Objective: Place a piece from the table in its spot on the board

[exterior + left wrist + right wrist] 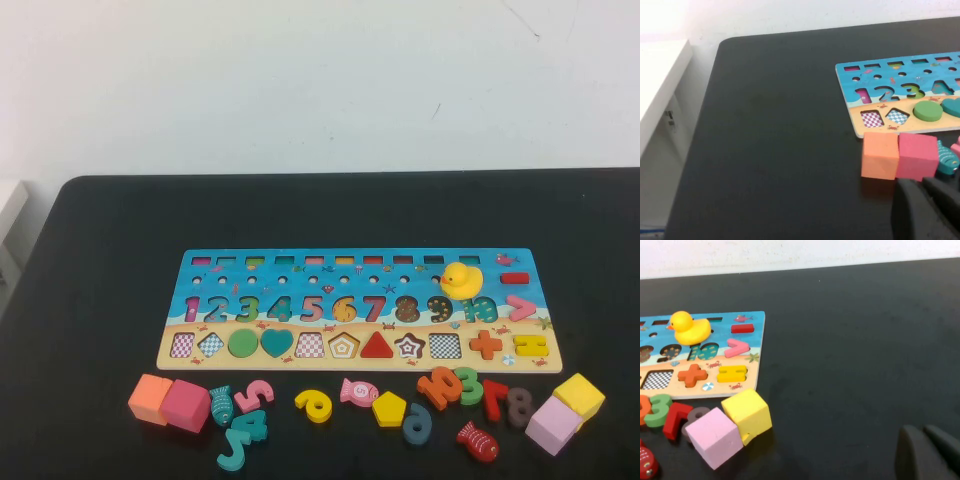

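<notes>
Neither arm appears in the high view, and each wrist view catches only a dark sliver of its own hand at the frame's edge: the left hand (pixel 927 207) hovers over the near left part of the surface (pixel 100 260), just near of an orange cube (pixel 880 155) and a pink cube (pixel 917 156); the right hand (pixel 930 452) hovers over bare surface at the near right, well apart from the yellow cube (pixel 747 412) and lilac cube (pixel 715 436). Both hands hold nothing, and their fingers are closed. The yellow pentagon piece (pixel 389 408) lies flat on the surface near of the board (pixel 360 310), between a pink fish (pixel 358 391) and a grey-blue number (pixel 417 424). Its place (pixel 343 345), the light pentagon recess, stands unfilled between a checkered square recess and the red triangle (pixel 376 345). A yellow duck (pixel 461 279) rests on the board's right part, covering some of the numbers
</notes>
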### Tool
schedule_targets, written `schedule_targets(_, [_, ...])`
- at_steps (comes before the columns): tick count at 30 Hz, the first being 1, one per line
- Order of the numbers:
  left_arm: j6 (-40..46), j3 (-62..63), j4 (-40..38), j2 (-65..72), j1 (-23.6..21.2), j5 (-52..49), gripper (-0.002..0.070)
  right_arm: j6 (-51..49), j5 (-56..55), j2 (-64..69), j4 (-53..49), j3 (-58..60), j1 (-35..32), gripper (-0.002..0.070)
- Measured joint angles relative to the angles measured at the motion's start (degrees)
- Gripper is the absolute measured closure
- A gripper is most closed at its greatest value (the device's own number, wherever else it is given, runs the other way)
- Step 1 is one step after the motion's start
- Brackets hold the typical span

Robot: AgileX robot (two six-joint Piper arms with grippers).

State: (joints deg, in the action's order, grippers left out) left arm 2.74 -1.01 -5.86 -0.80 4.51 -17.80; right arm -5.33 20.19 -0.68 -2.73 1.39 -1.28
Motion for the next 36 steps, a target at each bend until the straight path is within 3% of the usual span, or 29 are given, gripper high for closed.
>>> schedule_targets(14, [-0.44,0.0,-9.88,0.0,0.0,0.89,0.0676,0.0,0.0,0.0,0.0,0.0,0.0,0.0657])
schedule_targets(17, [-0.97,-0.11,-17.45,0.0,0.0,2.59,0.0676,0.0,0.0,0.0,0.0,0.0,0.0,0.0657])
schedule_targets(22, [-1.99,-0.11,-38.84,0.0,0.0,7.41,0.0676,0.0,0.0,0.0,0.0,0.0,0.0,0.0657])
schedule_targets(24, [-1.87,-0.11,-43.46,0.0,0.0,8.21,0.0676,0.0,0.0,0.0,0.0,0.0,0.0,0.0657])
schedule_targets(32, [0.01,-0.11,-50.74,0.0,0.0,12.98,0.0676,0.0,0.0,0.0,-0.08,0.0,0.0,0.0657])
schedule_targets(36, [1.1,-0.11,-50.17,0.0,0.0,14.88,0.0676,0.0,0.1,0.0,-0.08,0.0,0.0,0.0657])
